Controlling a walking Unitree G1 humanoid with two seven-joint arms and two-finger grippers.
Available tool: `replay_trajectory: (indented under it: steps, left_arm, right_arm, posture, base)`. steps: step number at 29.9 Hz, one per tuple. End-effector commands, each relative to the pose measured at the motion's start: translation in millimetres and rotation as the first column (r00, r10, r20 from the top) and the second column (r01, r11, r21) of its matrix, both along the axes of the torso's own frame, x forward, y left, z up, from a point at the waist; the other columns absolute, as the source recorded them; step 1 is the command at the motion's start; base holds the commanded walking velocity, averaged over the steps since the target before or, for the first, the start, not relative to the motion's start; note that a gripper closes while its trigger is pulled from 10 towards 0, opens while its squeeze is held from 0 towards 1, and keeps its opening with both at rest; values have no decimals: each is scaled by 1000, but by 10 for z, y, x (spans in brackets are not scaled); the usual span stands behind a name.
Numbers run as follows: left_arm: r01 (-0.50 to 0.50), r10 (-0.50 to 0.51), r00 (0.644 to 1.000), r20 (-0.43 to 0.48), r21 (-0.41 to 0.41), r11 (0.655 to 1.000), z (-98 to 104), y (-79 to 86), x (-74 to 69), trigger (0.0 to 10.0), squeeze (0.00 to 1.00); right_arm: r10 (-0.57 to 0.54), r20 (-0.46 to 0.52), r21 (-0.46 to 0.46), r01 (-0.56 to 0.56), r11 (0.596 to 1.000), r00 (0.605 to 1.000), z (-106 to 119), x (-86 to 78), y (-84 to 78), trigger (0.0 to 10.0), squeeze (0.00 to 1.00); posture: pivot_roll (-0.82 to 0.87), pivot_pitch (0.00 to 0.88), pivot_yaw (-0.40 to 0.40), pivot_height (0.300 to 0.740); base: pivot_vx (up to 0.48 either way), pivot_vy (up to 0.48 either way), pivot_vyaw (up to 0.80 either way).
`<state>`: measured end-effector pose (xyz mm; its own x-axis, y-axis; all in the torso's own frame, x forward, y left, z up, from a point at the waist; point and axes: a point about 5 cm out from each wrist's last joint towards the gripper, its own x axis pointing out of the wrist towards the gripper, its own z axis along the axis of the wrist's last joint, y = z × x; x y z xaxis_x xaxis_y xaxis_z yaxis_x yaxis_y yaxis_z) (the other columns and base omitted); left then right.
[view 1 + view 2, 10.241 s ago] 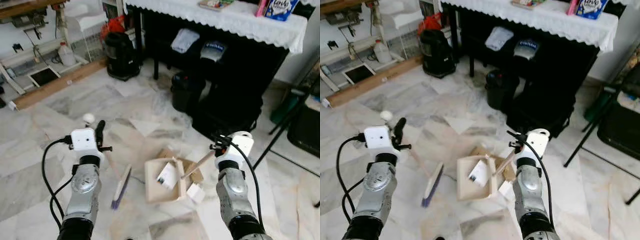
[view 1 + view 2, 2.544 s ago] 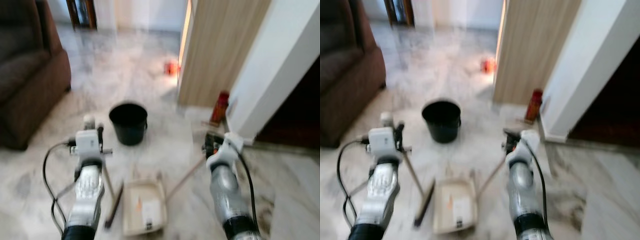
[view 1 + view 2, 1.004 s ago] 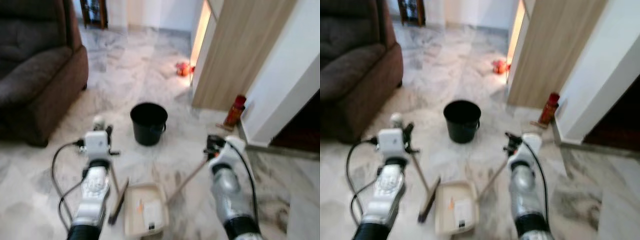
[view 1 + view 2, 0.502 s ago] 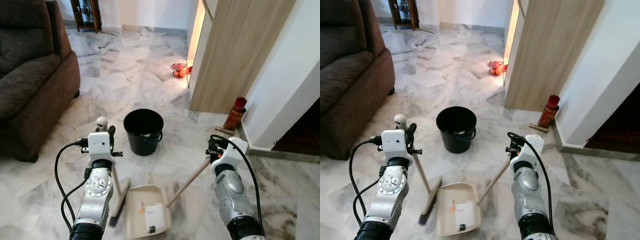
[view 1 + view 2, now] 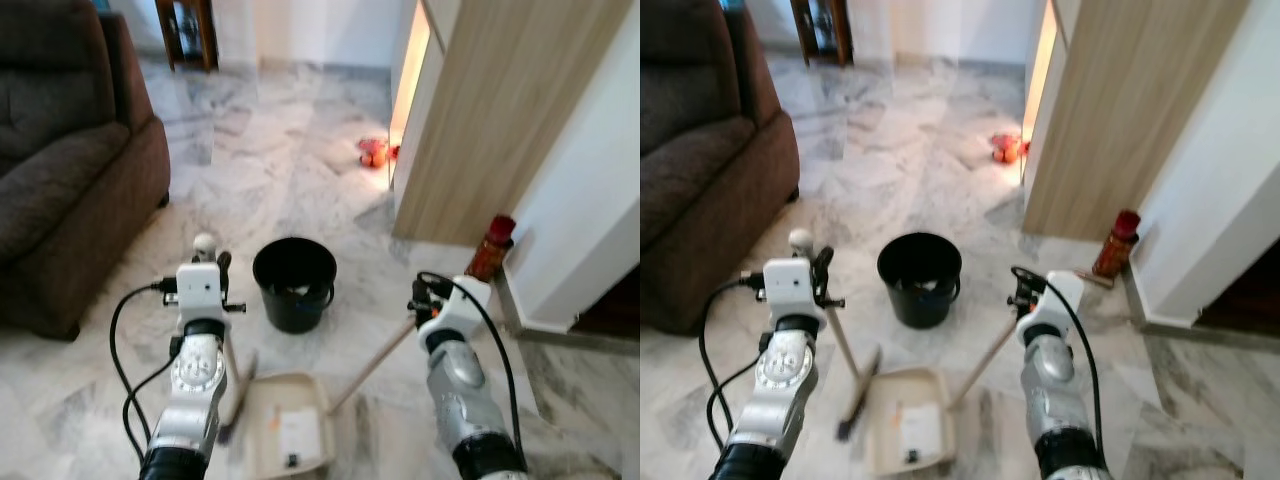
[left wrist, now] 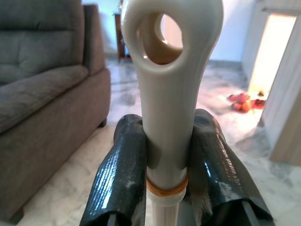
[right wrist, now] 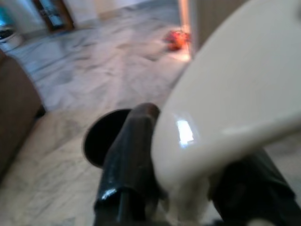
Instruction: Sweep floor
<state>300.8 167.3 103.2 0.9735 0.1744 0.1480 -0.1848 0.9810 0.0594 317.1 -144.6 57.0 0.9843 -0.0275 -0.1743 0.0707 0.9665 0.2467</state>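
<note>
The broom point(image 5: 853, 378) handle is clamped in the left gripper point(image 6: 167, 155); the dustpan point(image 5: 902, 430) handle is clamped in the right gripper point(image 7: 188, 165). Beyond both jaws stands a black bucket point(image 5: 919, 277).

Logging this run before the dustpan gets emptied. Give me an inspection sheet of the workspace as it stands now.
Surface: marble floor, pale and veined.
Job's things: broom in the left gripper, head on the floor; dustpan holding paper scraps, its long handle in the right gripper; black bucket just ahead of the pan.
Clutter: red bottle by the wall; small red-orange items near the wooden panel.
Grippers: left jaws shut on the broom handle; right jaws shut on the dustpan handle.
Cables: black cables looping off both forearms.
Surroundings: brown sofa to the left; wooden panel and white wall to the right.
</note>
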Motion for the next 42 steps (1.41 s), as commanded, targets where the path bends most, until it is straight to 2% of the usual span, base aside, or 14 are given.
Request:
replay_trajectory:
  steps: [1,11,22,27,32,37,39,42]
  left_arm:
    - [34,-35,998,50,24,999,124,-74,42,10000,0]
    - [29,-30,999,44,28,999,110,-50,37,10000,0]
    - [-13,12,1000,27,61,998,63,104,22,10000,0]
    - [-58,58,998,-2,99,993,-13,313,-36,10000,0]
    - [-66,67,998,-8,106,992,-26,333,-16,10000,0]
    - [-74,75,997,-5,112,991,-19,352,1,10000,0]
    - [-64,65,998,-8,140,988,-31,358,-14,10000,0]
    - [-71,73,997,-12,138,988,-47,380,-28,10000,0]
  right_arm:
    - [-9,50,49,7,999,999,104,44,21,10000,0]
    - [-11,65,51,8,999,998,131,45,21,10000,0]
    - [-6,120,52,0,999,993,262,33,-13,10000,0]
    - [14,189,42,-23,999,982,435,21,-51,10000,0]
    - [48,228,47,-60,997,973,534,10,-10,10000,0]
    - [39,259,53,-54,997,965,649,-10,-38,10000,0]
    - [64,293,50,-82,995,954,758,-50,-61,10000,0]
    - [89,299,35,-104,994,950,799,-91,-72,10000,0]
  posture:
    - [114,0,-37,740]
    - [111,0,-35,740]
    - [107,0,-33,740]
    - [102,0,-31,740]
    - [103,0,-34,740]
    - [98,0,-32,740]
    - [98,0,-33,740]
    - [97,0,-33,740]
  base:
    - [0,0,0]
    - [0,0,0]
    - [0,0,0]
    - [0,0,0]
    - [0,0,0]
    - [0,0,0]
    - [0,0,0]
    - [0,0,0]
